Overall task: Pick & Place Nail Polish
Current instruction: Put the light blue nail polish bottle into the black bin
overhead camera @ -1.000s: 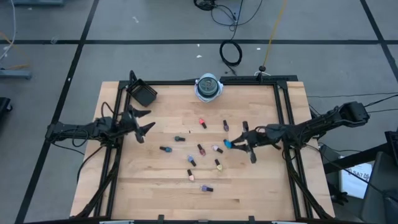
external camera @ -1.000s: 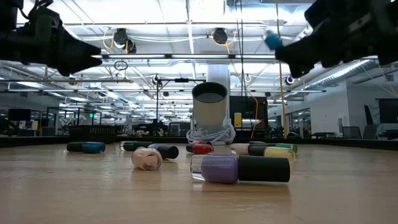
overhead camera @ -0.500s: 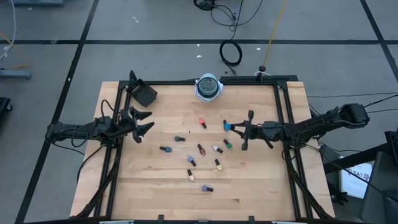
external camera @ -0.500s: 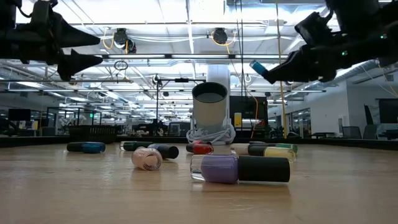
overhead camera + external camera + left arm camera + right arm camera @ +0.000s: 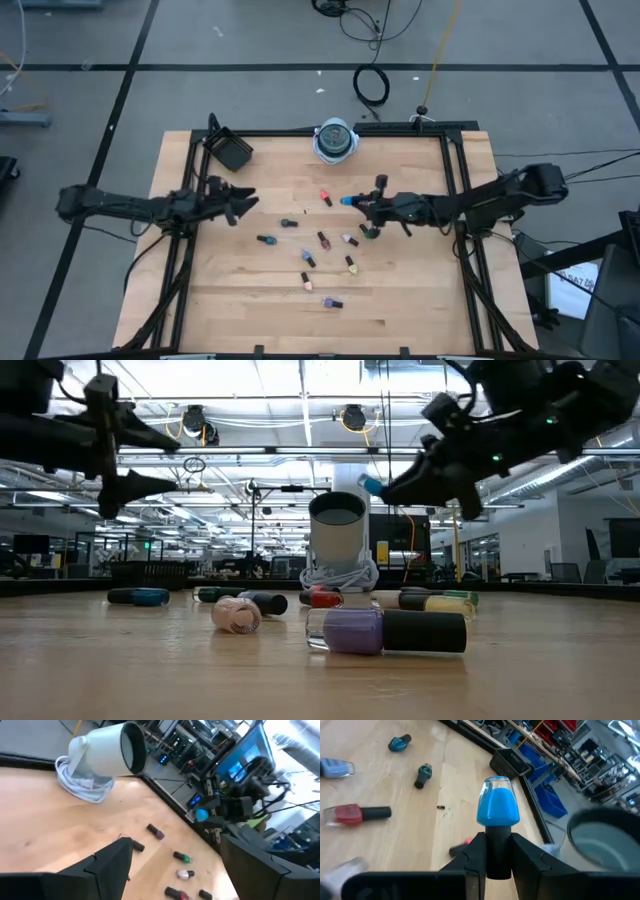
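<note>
My right gripper is shut on a blue nail polish bottle in the air over the table's middle, right of a red bottle. The blue bottle also shows in the right wrist view and the low view. Several other bottles lie on their sides on the wood, among them a green one, a pink one and a purple one. My left gripper is open and empty above the table's left part, and also shows in the low view. My right gripper pinches the blue bottle's dark cap between its two fingers. The fingers come about level from the table's right side. The blue glass body sticks out past the fingertips toward the table's left. The bottle is lifted clear of the table.
A white round container with a coiled white cord stands at the far edge. A small black square box sits at the far left corner. Black rails run along the table's sides. Bare wood lies near the front edge.
My right gripper has carried the blue bottle toward the table's far and left edges, away from the green and pink bottles, and has turned so that the bottle points left. My left gripper has reached a little toward the table's right and stays open.
</note>
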